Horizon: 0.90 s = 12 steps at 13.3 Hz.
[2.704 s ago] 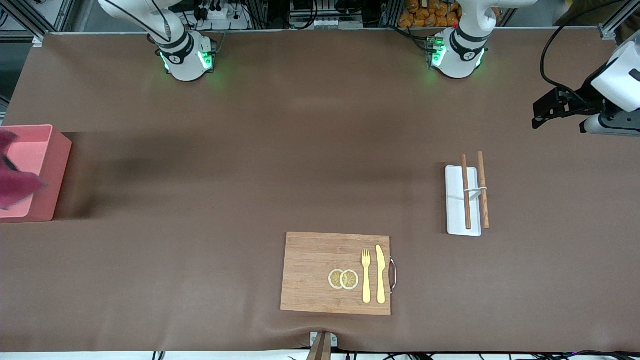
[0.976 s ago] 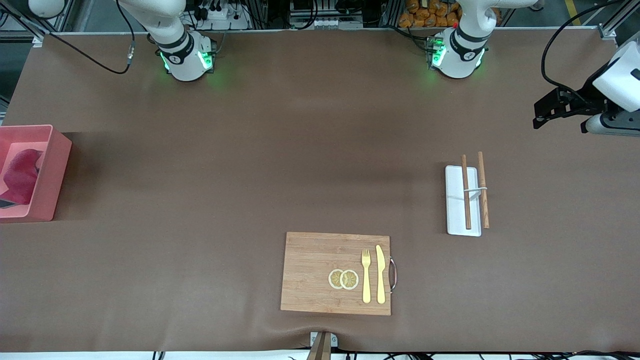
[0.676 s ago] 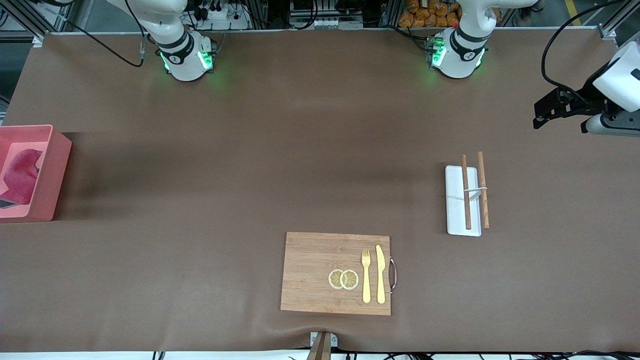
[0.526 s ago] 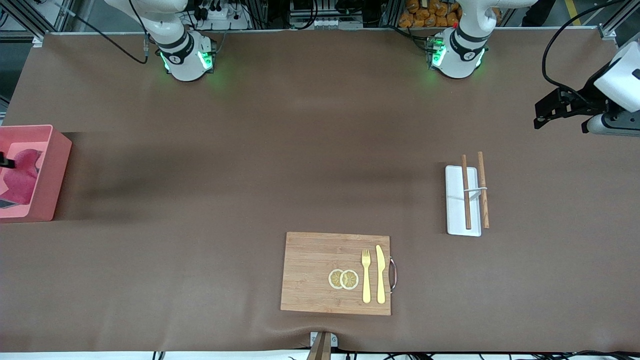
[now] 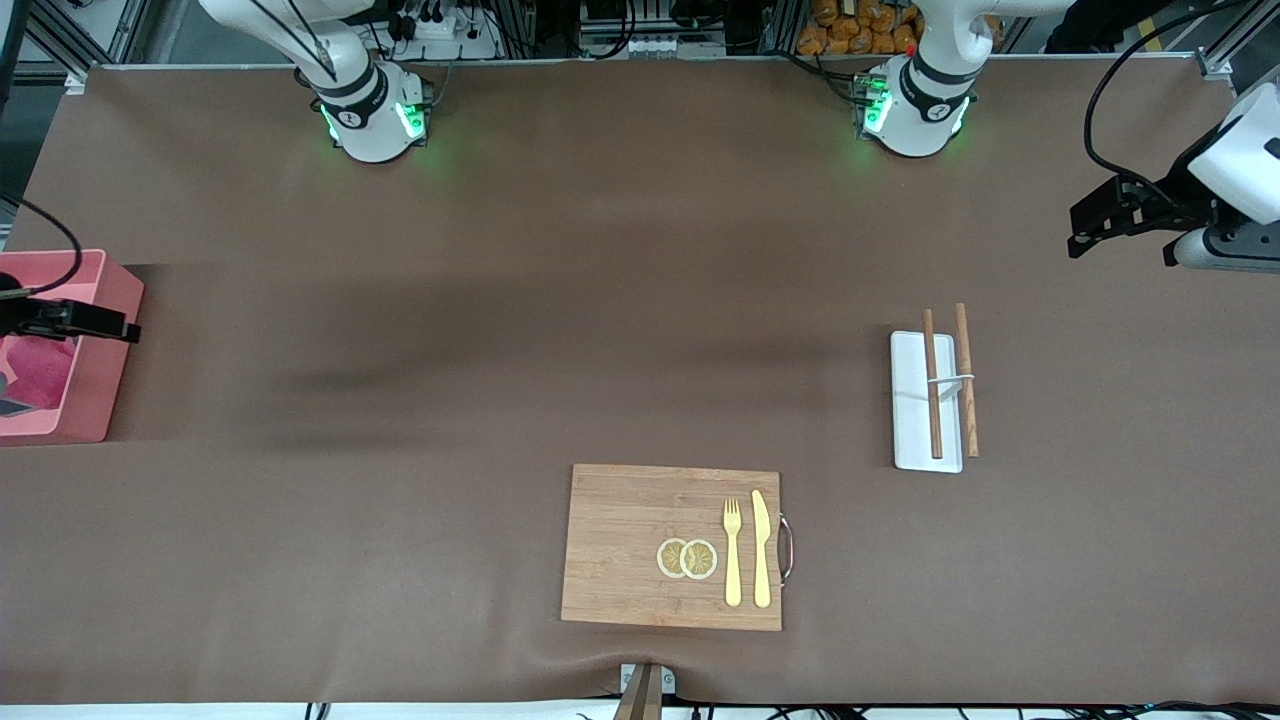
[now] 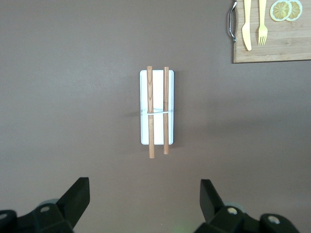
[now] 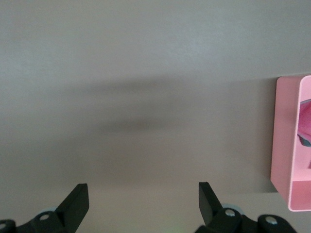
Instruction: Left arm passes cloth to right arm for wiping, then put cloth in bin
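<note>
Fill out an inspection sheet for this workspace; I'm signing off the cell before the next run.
Surface: brown table mat, no spills seen.
Job's things: cloth lies inside the bin at the right arm's end.
Clutter: wooden board with lemon slices, fork, knife; white tray with chopsticks.
Grippers: right claw open over the bin, empty; left claw open, empty, waiting.
Cables: black cable loops to the left arm.
Surroundings: equipment racks along the base edge.
</note>
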### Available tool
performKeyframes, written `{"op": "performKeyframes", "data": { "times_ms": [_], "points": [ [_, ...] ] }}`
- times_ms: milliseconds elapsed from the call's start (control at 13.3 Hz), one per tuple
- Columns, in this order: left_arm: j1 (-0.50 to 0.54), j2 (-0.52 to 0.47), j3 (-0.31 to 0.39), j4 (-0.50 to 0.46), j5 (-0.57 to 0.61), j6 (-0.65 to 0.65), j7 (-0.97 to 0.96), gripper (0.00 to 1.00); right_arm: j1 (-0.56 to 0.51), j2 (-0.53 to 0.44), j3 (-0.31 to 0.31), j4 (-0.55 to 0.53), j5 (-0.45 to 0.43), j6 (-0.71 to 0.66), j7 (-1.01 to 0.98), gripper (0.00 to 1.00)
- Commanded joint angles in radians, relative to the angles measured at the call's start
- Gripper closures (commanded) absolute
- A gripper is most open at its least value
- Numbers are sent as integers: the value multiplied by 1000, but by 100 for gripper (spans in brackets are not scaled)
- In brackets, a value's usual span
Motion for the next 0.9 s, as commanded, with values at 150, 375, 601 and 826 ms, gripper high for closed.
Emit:
{"op": "performKeyframes", "data": {
  "times_ms": [150,375,601,826],
  "points": [
    [7,-13,-2,-2,-14,0,-2,0,37,-85,0,-43,-69,8,103,0],
    [5,-11,-2,-2,-14,1,-3,0,52,-113,8,-40,-78,-15,119,0],
    [5,-8,-2,-2,-14,3,-3,0,-188,-177,329,-43,-93,-54,253,0],
    [4,-8,-5,-2,-13,5,-6,0,-290,-247,445,-50,-141,-58,309,0]
  ]
}}
